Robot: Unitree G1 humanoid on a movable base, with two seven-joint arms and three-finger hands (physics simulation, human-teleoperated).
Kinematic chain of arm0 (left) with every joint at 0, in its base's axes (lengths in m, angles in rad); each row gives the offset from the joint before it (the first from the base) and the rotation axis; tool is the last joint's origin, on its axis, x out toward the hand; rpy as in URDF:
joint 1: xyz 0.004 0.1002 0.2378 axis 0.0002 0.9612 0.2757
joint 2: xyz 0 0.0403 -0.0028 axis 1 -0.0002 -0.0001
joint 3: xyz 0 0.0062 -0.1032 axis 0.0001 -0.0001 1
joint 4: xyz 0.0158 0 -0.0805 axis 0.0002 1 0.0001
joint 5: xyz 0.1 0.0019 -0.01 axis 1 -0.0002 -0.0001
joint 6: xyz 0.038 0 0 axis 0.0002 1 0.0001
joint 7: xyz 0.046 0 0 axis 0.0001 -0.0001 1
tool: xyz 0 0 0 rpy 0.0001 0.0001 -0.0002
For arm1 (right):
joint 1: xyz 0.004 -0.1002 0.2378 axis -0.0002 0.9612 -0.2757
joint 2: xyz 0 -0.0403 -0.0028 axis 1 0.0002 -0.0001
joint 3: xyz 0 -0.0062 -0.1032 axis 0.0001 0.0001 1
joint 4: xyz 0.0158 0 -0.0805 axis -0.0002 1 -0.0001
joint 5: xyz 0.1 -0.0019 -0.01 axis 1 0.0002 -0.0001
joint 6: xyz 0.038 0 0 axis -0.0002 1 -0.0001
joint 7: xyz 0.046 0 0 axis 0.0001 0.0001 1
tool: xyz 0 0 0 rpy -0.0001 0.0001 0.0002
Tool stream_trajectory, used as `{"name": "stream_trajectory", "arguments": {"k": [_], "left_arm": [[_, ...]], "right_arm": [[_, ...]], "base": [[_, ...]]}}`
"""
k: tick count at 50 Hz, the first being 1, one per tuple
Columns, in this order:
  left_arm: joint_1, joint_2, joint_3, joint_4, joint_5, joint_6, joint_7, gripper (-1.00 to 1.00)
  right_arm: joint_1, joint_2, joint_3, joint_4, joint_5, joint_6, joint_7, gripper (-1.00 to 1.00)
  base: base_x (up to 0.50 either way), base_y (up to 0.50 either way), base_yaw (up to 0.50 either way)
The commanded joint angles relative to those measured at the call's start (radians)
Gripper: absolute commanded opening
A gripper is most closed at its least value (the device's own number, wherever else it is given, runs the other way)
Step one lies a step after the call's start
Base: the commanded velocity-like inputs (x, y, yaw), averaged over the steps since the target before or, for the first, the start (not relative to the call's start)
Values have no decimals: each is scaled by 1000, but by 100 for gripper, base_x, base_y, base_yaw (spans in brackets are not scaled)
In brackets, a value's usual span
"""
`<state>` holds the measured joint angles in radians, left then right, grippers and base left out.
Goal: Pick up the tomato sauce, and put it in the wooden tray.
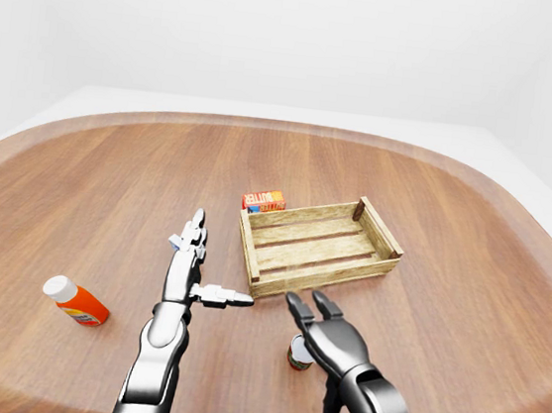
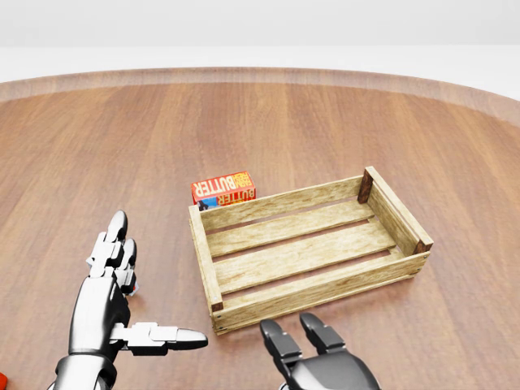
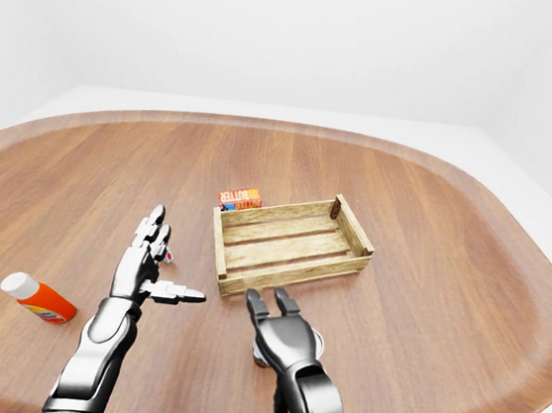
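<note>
Hovering, 3 fingers spread and empty, with right hand [image 1: 331,340] above the tomato sauce [image 1: 295,355]: small can near the worktop's [image 1: 466,288] bottom edge, beside the wooden tray [image 1: 317,245]. Probably rigid, light, slick; best gripped around mid-wall. Left hand [image 1: 188,261] open, idle.

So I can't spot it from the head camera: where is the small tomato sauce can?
In the left-eye view, the small can stands low centre, under the right hand, below the wooden tray.
</note>
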<state>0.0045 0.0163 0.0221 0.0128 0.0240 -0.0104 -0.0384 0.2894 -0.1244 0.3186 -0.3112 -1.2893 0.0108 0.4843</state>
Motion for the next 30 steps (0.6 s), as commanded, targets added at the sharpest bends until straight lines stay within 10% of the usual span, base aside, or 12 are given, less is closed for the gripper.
{"name": "stream_trajectory", "arguments": {"k": [1, 30], "left_arm": [[1, 0, -1, -1, 2, 1, 0, 100], [0, 0, 0, 2, 3, -3, 0, 100]], "right_arm": [[-7, -5, -8, 0, -36, -50, -10, 100], [-172, 25, -81, 275, -88, -98, -43, 100]], "base": [[0, 0, 0], [0, 0, 0]]}}
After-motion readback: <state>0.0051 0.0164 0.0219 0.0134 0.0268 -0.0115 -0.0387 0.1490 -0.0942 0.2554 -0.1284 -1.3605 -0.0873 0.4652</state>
